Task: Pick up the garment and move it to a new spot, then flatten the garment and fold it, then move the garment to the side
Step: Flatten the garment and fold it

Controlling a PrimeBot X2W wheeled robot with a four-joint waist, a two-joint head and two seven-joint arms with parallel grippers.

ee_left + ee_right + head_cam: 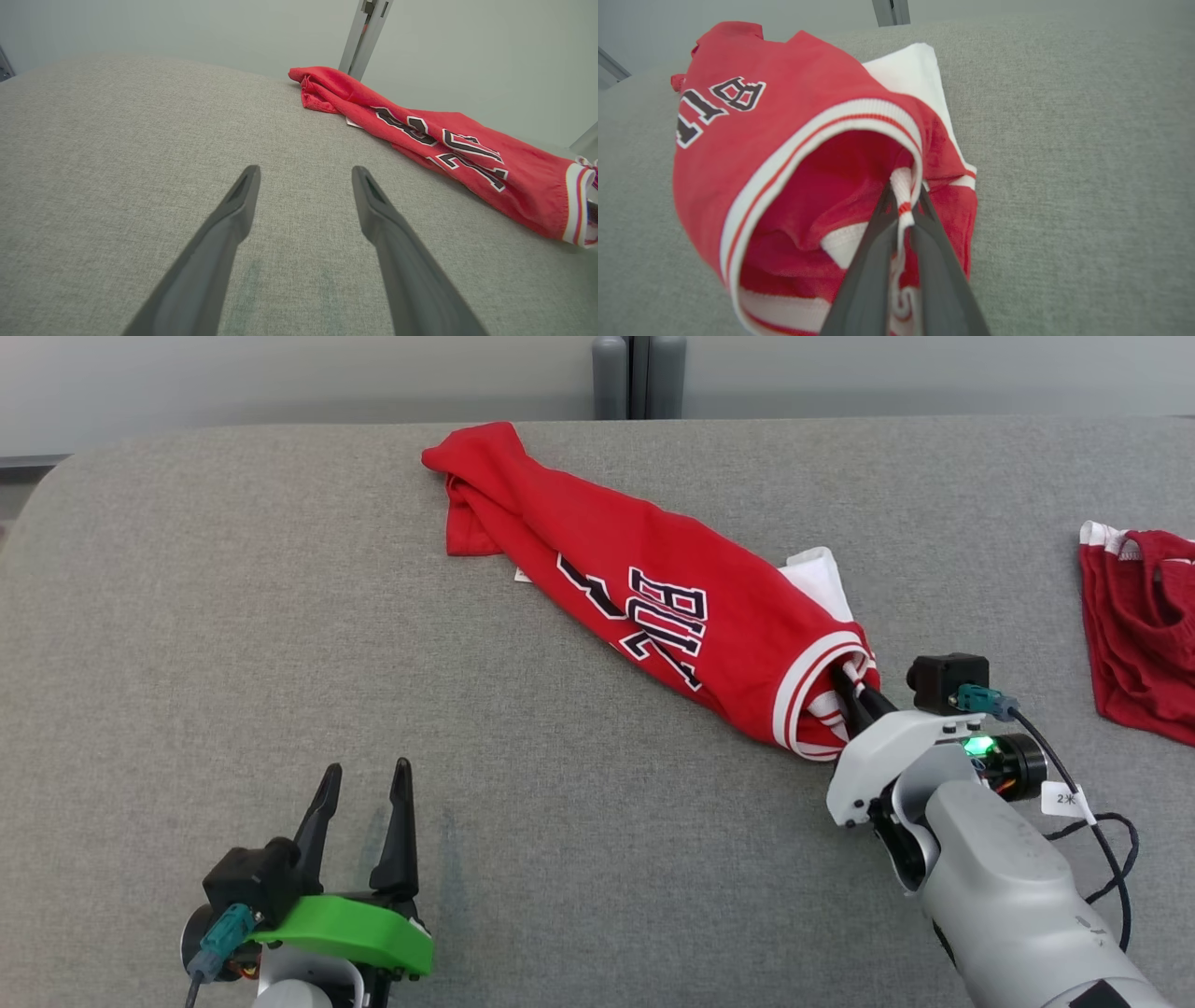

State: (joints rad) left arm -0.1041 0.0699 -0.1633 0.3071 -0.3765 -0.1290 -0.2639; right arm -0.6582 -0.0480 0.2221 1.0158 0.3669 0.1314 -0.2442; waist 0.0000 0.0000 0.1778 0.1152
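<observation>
Garment: a red jersey [644,607] with black-and-white lettering lies bunched lengthwise, stretching from the far middle of the grey tabletop [233,616] toward its near right.
Right end effector [901,198]: dark fingers pinched together on the white-and-red striped trim, just inside the jersey's gaping near opening.
Left end effector [367,775]: fingers spread wide and holding nothing, over bare tabletop at the near left, well apart from the jersey.
Far right: a second red garment [1144,625] with white trim lies crumpled, apart from the jersey.
</observation>
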